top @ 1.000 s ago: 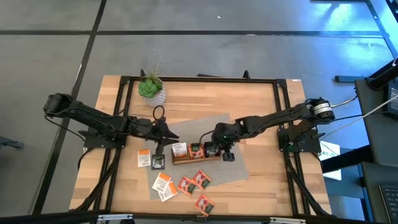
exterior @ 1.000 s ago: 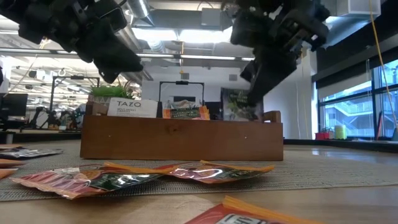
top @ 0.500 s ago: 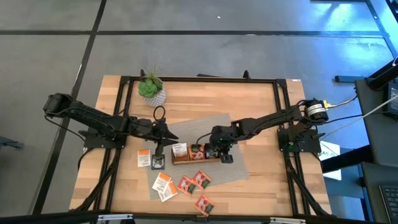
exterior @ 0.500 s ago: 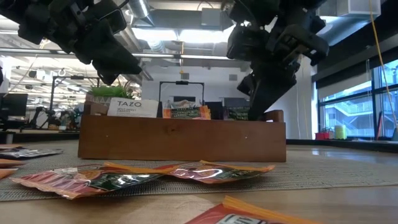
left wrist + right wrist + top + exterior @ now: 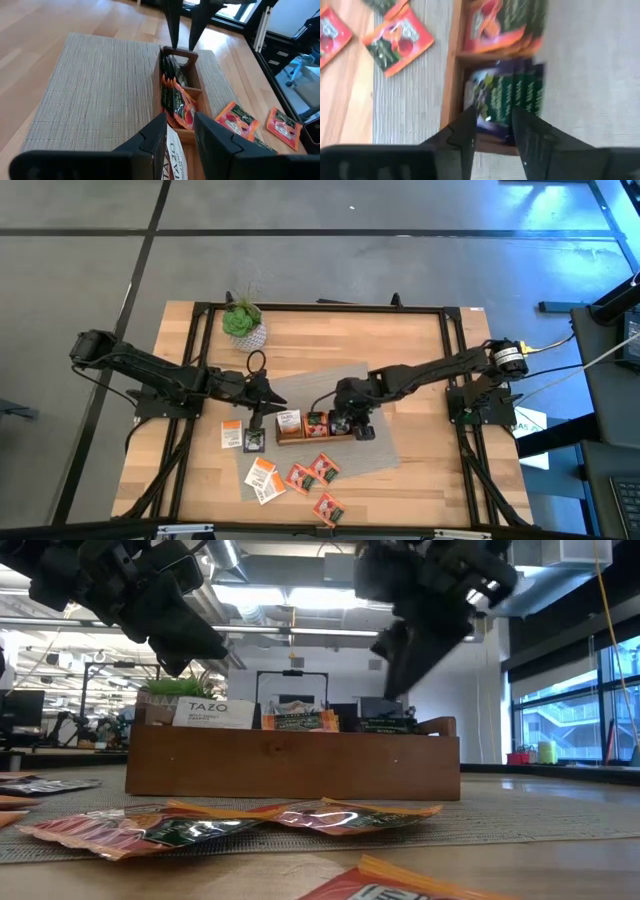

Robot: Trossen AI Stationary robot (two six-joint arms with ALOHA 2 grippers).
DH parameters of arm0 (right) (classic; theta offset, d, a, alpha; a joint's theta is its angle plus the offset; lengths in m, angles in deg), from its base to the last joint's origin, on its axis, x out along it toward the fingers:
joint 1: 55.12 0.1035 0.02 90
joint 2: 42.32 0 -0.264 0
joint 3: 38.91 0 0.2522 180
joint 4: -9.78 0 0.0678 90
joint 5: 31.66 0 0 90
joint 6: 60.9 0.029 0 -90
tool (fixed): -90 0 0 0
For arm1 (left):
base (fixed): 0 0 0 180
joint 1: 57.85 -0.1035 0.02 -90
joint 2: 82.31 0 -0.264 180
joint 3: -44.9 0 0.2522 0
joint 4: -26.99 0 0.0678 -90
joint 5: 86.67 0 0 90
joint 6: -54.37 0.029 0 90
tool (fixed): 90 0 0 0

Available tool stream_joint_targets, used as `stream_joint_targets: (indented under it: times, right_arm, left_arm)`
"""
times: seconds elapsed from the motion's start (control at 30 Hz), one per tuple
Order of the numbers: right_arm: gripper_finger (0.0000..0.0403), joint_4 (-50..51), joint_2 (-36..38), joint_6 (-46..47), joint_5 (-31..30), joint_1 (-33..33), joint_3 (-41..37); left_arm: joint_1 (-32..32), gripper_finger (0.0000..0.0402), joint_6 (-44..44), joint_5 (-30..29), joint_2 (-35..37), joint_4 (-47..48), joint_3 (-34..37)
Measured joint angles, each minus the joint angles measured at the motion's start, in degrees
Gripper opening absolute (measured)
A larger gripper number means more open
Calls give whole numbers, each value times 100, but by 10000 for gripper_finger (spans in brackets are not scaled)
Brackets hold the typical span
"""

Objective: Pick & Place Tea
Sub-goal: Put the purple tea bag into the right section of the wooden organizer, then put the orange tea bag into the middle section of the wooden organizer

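My right gripper [image 5: 492, 131] hangs just above the right-end compartment of the wooden tray [image 5: 313, 436], fingers parted with a clear gap between them and nothing held. Directly beneath that gap, a stack of dark sachets [image 5: 512, 97] with green and purple print sits inside the end compartment. The middle compartment next to it holds red-and-orange sachets [image 5: 495, 25], and the far-left one carries a white sachet [image 5: 213, 713] standing upright with lettering on it. My left gripper [image 5: 180, 132] hovers at the tray's left end, over the woven grey mat [image 5: 370, 450] on which the tray rests; its fingers stand a narrow gap apart, and I cannot tell whether they pinch the white sachet seen right below them. Outward from the tray, loose tea [image 5: 313, 470] lies scattered on the mat's near edge and the wooden table [image 5: 420, 350]: several red sachets, white-and-orange ones [image 5: 262, 478], and a dark one [image 5: 254, 441] near the tray's left end. A small green plant [image 5: 243, 320] in a white pot stands at the table's far-left corner, well apart from everything.
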Motion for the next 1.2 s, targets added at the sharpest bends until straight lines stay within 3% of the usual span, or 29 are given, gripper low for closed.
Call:
stream_joint_targets:
  times: [0.1, 0.23, 0.43, 0.73, 0.97, 1.2]
  right_arm:
    - [136, 184, 0, -202, -184, -3, 275]
    - [137, 327, 7, -618, -97, -116, 400]
    - [138, 16, 7, -1073, -80, -528, 402]
    - [138, -864, 7, -1390, -78, -950, 405]
    - [138, -1019, 7, -1410, -78, -975, 405]
    - [138, -1001, 7, -1410, -78, -968, 405]
  left_arm:
    - [0, 93, -2, 20, 0, 4, 0]
    - [0, 96, -62, 556, 0, 207, 0]
    - [0, 91, -957, 1207, 62, 919, 0]
    - [301, 95, -2338, 610, 601, 3546, -538]
    - [992, 92, -2804, 128, 804, 3856, -766]
    - [1737, 93, -4074, -132, 764, 4226, -789]
